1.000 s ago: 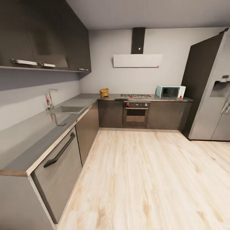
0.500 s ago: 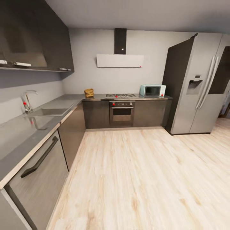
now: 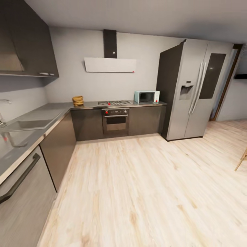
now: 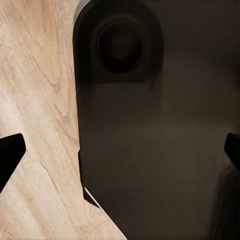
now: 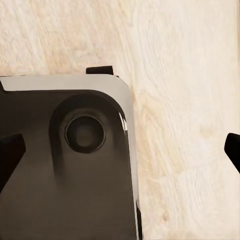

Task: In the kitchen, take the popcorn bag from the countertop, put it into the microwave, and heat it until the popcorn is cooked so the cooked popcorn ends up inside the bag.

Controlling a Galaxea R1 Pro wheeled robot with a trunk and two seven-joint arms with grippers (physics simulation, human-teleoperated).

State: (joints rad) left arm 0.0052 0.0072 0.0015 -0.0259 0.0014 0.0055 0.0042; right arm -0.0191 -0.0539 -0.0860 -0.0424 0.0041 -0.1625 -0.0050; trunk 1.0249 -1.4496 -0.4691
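Black fingertips of left gripper (image 4: 120, 150) and right gripper (image 5: 120, 147) sit spread apart, empty, over wood floor (image 3: 144, 192). Popcorn bag (image 3: 78, 101) sits on far countertop (image 3: 90, 105), microwave (image 3: 146, 97) closed beyond hob (image 3: 115, 102). Nothing grasped yet; every step remains.

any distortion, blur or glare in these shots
Head view: wide-angle warp leans the fridge and bends the countertop, which carries soft reflections; far items like the microwave look soft. Left wrist view: dim, the dark robot base nearly featureless. Right wrist view: bright floor, washed-out grain.
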